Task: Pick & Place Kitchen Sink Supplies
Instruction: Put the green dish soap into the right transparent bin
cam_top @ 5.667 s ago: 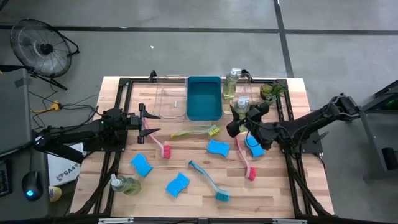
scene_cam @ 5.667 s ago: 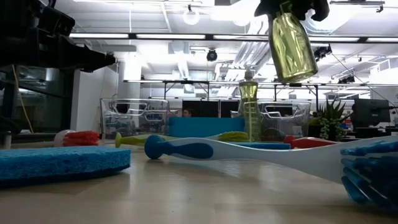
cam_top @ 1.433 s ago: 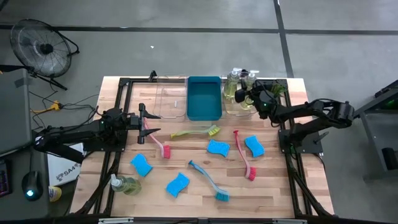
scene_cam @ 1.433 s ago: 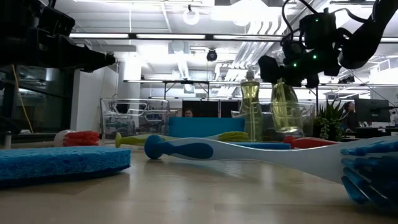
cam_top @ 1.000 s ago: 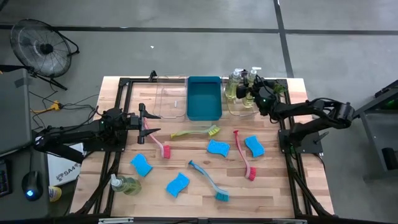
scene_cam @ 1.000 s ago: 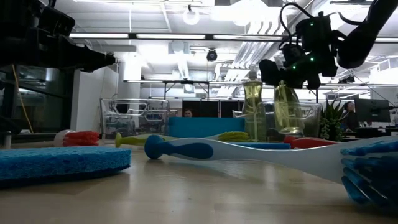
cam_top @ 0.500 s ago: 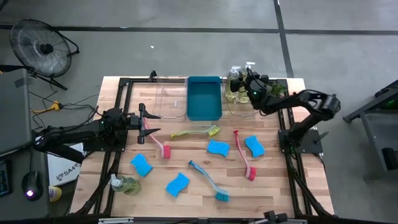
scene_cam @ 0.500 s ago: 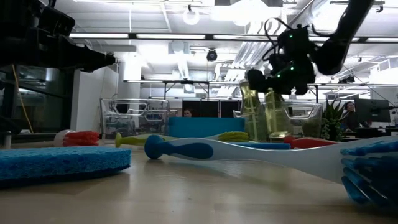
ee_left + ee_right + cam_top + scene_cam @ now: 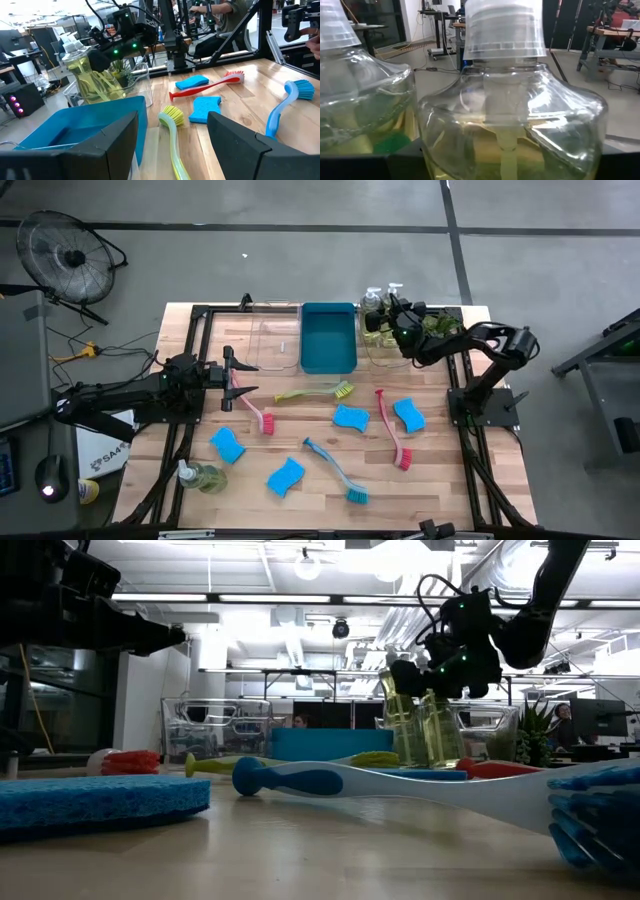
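My right gripper [image 9: 398, 321] is at the far right, shut on a clear pump bottle [image 9: 510, 125] of yellowish liquid. It holds the bottle inside a clear tray [image 9: 384, 352], right beside a second pump bottle [image 9: 398, 725] that leans. A third bottle [image 9: 200, 476] lies near the front left. Blue sponges [image 9: 350, 418], [image 9: 285, 476], a yellow-green brush [image 9: 315, 391], a pink brush [image 9: 252, 410], a red brush [image 9: 392, 432] and a teal brush [image 9: 335, 470] lie on the wood. My left gripper [image 9: 172, 145] waits open at the left [image 9: 235, 375]. My right gripper pinches the bottle's upper body just below the shoulder [image 9: 436, 145] between its two fingers [image 9: 402, 162]. The fingers come in about level from the table's right side. The bottle [image 9: 440, 728] is tilted, with its lower part inside the tray. I cannot tell whether its base rests there.
A blue rectangular bin [image 9: 328, 338] and another clear tray [image 9: 275, 340] stand at the far edge, left of the bottles. A small plant [image 9: 440, 323] sits at the far right corner. The black frame rails [image 9: 195, 330] border the table.
My right gripper has carried the bottle toward the far edge and a little left, and lowered it into the clear tray beside the second bottle. That second bottle stood upright and now leans toward the left. The grip has stayed the same.
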